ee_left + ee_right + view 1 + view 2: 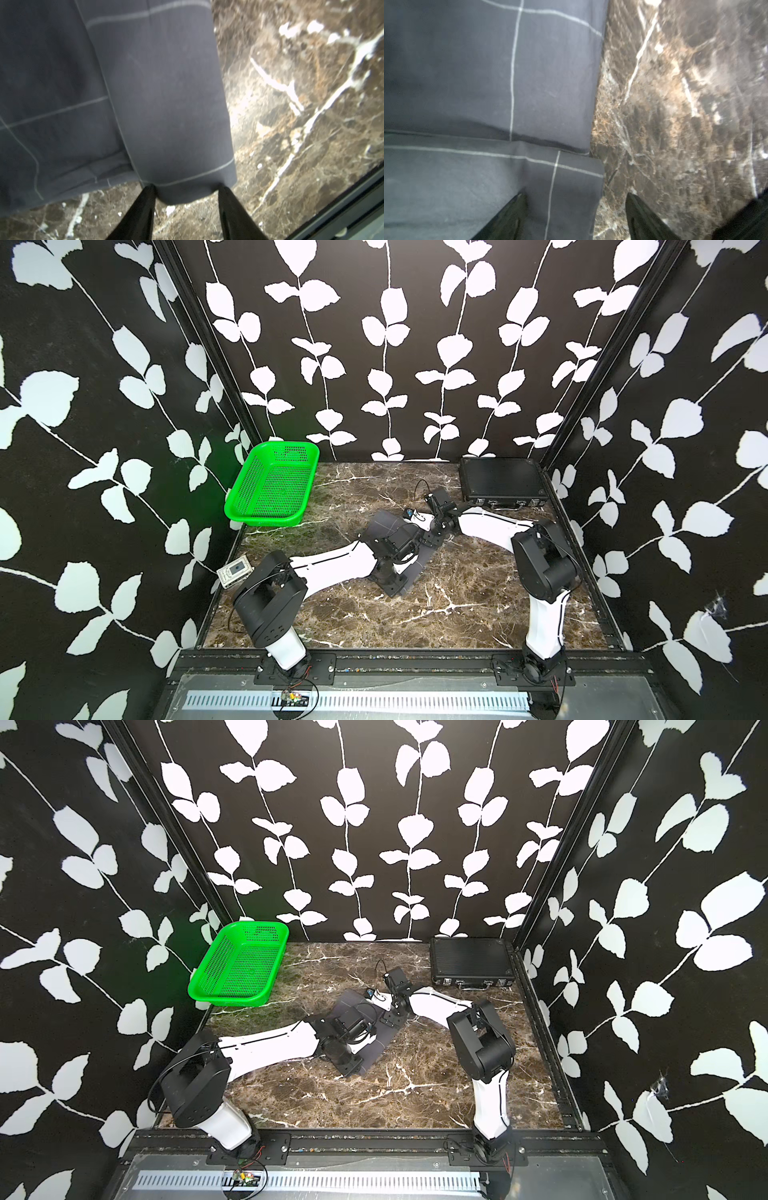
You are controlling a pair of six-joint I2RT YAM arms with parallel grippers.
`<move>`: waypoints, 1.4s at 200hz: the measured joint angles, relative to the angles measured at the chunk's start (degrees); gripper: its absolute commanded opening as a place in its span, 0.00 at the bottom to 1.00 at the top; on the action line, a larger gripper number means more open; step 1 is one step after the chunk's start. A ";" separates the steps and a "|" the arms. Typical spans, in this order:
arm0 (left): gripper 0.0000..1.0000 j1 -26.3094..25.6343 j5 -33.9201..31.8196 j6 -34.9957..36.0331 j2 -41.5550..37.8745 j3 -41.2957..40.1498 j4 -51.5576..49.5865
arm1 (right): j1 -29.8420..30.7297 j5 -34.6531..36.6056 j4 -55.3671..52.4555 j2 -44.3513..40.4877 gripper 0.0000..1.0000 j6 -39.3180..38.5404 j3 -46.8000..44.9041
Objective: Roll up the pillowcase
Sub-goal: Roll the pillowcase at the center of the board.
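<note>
Pillowcase (pixel 166 104): folded flat at the middle of the bench (pixel 457 601). Probably light, limp and slippery, so best taken at the doubled edge. Left hand (pixel 187 192) half-spread, clasping the fold's end; right hand (pixel 575 196) wide and empty, astride the cloth's edge.

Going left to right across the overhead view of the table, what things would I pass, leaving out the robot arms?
In a top view: bright green perforated plastic basket → dark grey fabric pillowcase with thin white grid lines → flat black rigid case with latches.
</note>
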 measured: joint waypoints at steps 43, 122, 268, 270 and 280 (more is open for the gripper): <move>0.49 0.28 0.04 -1.01 -0.26 -5.57 0.63 | -0.81 -4.50 1.18 -13.27 0.80 -7.06 -10.80; 0.54 7.15 2.84 -1.70 -12.66 -10.19 3.54 | 8.35 -6.97 10.29 -21.73 0.78 -23.87 -29.24; 0.61 14.03 6.97 -3.61 -21.57 -18.47 12.39 | 13.09 2.14 19.63 -9.66 0.26 -31.54 -22.75; 0.61 14.14 6.97 -3.50 -21.59 -18.47 12.28 | 13.22 2.12 19.50 -9.68 0.25 -31.69 -22.75; 0.61 14.53 6.95 -3.19 -21.64 -18.47 11.69 | 13.70 2.29 18.27 -9.86 0.20 -31.17 -22.71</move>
